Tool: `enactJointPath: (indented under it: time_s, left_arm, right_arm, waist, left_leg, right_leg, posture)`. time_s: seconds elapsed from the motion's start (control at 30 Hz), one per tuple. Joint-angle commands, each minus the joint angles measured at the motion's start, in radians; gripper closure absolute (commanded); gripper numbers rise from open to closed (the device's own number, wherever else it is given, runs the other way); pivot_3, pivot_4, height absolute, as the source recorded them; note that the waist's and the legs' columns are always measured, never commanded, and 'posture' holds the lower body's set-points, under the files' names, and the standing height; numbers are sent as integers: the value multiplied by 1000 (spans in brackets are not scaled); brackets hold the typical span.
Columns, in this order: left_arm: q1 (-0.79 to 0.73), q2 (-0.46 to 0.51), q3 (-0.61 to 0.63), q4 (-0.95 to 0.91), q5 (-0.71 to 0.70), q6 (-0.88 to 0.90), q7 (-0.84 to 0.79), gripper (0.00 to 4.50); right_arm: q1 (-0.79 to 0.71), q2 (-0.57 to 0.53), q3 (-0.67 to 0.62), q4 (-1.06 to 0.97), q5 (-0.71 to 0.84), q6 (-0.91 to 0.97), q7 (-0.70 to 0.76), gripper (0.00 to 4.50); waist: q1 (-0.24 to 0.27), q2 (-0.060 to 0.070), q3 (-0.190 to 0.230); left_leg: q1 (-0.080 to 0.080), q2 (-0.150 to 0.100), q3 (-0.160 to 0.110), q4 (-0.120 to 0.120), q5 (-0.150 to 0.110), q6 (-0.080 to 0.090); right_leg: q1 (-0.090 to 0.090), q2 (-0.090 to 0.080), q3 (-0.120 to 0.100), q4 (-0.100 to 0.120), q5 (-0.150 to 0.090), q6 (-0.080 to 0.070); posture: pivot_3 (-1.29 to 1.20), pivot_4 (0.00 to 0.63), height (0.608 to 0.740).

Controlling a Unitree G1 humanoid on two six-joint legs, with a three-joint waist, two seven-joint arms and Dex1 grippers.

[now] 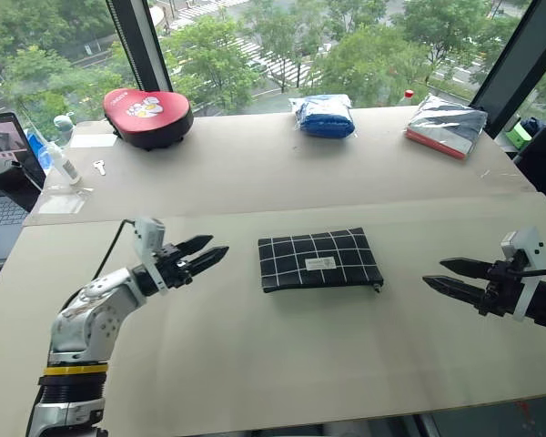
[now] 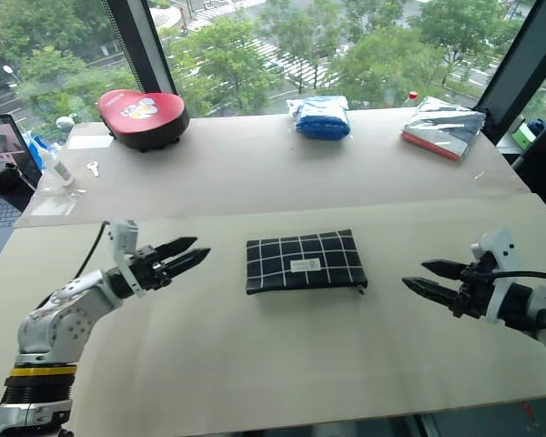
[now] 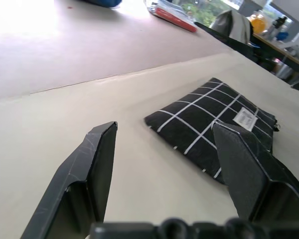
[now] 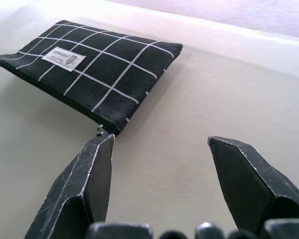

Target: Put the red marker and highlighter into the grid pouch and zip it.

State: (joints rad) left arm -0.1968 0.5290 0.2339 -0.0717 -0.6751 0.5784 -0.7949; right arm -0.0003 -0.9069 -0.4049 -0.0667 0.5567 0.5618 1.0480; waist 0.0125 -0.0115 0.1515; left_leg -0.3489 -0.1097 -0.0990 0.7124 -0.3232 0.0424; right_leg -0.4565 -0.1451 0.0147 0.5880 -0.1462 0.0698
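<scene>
The grid pouch point(image 1: 318, 259) lies flat in the middle of the table, label up, with its zipper pull point(image 1: 377, 287) at its right end. My left gripper point(image 1: 217, 247) hovers open to the left of the pouch, pointing at it, with nothing between its fingers. In the left wrist view the pouch point(image 3: 214, 129) lies just beyond the fingers. My right gripper point(image 1: 434, 272) stands open to the right of the pouch, also empty, and in the right wrist view the pouch's point(image 4: 99, 64) zipper corner is close to one finger. The red marker and the highlighter are out of view.
At the table's far edge by the window sit a red heart-shaped case point(image 1: 148, 116), a blue packet point(image 1: 324, 116) and a silver-and-red packet point(image 1: 446, 126). A laptop point(image 1: 0, 173), a small bottle point(image 1: 59, 159) and a key point(image 1: 99, 167) are at the far left.
</scene>
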Motion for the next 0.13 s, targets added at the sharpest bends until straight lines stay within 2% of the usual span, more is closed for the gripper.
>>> enactJointPath:
  time_s: [0.03,0.13]
  left_arm:
    - [33,3,66,-45,-32,11,38,1224]
    - [68,-5,76,-59,-27,-5,50,1224]
  right_arm:
    - [-58,6,11,62,-21,-51,1,1125]
    - [-93,14,35,103,-37,-68,0,1125]
  waist:
    - [-1,0,0]
    - [-1,0,0]
  left_leg:
    - [0,0,0,0,0,0]
    - [0,0,0,0,0,-1]
  right_leg:
    - [0,0,0,0,0,0]
    - [0,0,0,0,0,0]
  posture:
    - [0,150,740]
    - [0,150,740]
